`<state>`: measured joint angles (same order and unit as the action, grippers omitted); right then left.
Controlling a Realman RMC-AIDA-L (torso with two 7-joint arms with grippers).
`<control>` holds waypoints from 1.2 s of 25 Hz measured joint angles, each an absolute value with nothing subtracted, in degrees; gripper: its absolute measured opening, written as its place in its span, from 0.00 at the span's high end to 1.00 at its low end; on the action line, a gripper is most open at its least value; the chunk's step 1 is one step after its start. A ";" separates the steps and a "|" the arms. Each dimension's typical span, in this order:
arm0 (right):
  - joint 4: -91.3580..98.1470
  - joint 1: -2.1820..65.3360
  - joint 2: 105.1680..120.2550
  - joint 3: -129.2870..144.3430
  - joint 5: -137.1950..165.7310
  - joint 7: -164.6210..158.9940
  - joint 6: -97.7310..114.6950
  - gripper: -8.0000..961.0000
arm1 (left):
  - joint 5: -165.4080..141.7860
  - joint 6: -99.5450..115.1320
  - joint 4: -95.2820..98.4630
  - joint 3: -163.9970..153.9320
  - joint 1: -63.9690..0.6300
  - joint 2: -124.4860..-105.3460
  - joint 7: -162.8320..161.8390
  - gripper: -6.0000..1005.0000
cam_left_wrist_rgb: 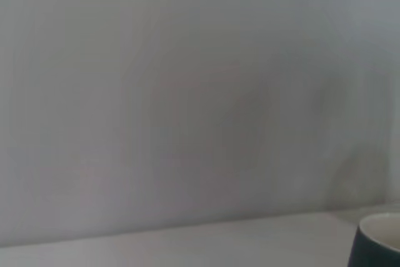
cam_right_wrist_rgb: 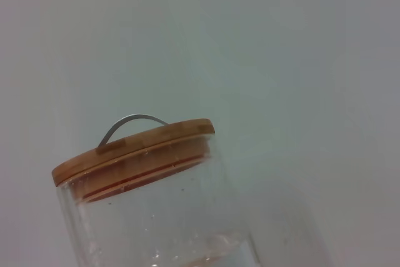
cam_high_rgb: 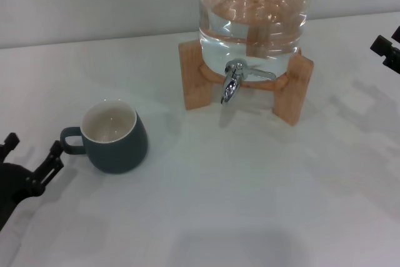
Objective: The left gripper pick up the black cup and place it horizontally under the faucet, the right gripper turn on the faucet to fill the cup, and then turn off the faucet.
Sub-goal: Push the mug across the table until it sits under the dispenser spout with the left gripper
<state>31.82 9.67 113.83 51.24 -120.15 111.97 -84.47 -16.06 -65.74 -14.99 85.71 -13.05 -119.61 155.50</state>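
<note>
The black cup (cam_high_rgb: 114, 134) stands upright on the white table, its cream inside showing and its loop handle turned to the left. My left gripper (cam_high_rgb: 31, 153) sits at the table's lower left, just short of the handle, open with nothing between its fingers (cam_high_rgb: 52, 158). A sliver of the black cup (cam_left_wrist_rgb: 379, 242) also shows in the left wrist view. The chrome faucet (cam_high_rgb: 232, 83) juts from the base of the glass jar (cam_high_rgb: 253, 17), spout pointing down. Only a bit of my right gripper (cam_high_rgb: 387, 48) shows at the far right edge, well away from the faucet.
The jar holds water and rests on a wooden stand (cam_high_rgb: 294, 92) at the back of the table (cam_high_rgb: 250, 204). In the right wrist view the jar's wooden lid (cam_right_wrist_rgb: 134, 148) carries a thin metal handle. A pale wall rises behind.
</note>
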 joint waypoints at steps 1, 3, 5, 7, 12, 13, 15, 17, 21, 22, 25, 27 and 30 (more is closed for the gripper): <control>31.82 9.67 113.85 51.24 -120.15 111.97 -84.51 0.12 | -16.01 -65.17 -14.97 85.21 -13.47 -119.62 155.41 0.14; 31.82 9.67 113.88 51.24 -120.15 111.97 -84.63 0.12 | -15.91 -64.32 -14.96 84.46 -14.13 -119.62 155.26 0.14; 31.82 9.67 113.90 51.24 -120.15 111.97 -84.74 0.12 | -15.82 -63.32 -14.92 84.18 -14.70 -119.62 155.18 0.14; 31.82 9.67 113.90 51.24 -120.15 111.97 -84.74 0.12 | -15.82 -62.60 -14.91 84.13 -15.16 -119.62 155.01 0.14; 31.82 9.69 113.91 51.24 -120.15 111.93 -84.74 0.12 | -15.84 -61.90 -15.01 84.11 -15.70 -119.62 154.75 0.14; 31.82 9.72 113.91 51.24 -120.15 111.94 -84.74 0.12 | -15.78 -61.84 -15.01 84.11 -15.71 -119.62 154.75 0.14; 31.82 9.74 113.90 51.24 -120.16 111.94 -84.74 0.12 | -15.61 -61.83 -15.02 84.14 -15.72 -119.62 154.75 0.14; 31.83 9.78 113.91 51.24 -120.20 111.95 -84.74 0.12 | -15.43 -61.80 -15.09 84.32 -15.75 -119.62 154.67 0.14; 32.00 9.84 113.91 51.24 -120.22 111.94 -84.74 0.12 | -15.30 -61.43 -14.86 84.32 -16.46 -119.62 154.16 0.15; 32.02 9.84 113.91 51.24 -120.24 111.93 -84.74 0.12 | -15.30 -61.00 -14.72 84.27 -16.73 -119.62 154.14 0.15; 32.07 9.85 113.91 51.24 -120.34 111.92 -84.75 0.12 | -15.29 -59.23 -14.60 84.18 -17.11 -119.68 154.09 0.15; 32.07 9.84 113.91 51.24 -120.45 111.92 -84.77 0.12 | -15.31 -58.71 -14.64 84.17 -17.19 -119.71 154.06 0.15; 32.04 9.85 113.91 51.24 -120.50 111.93 -84.78 0.12 | -15.66 -58.65 -14.93 84.10 -17.23 -119.71 154.00 0.15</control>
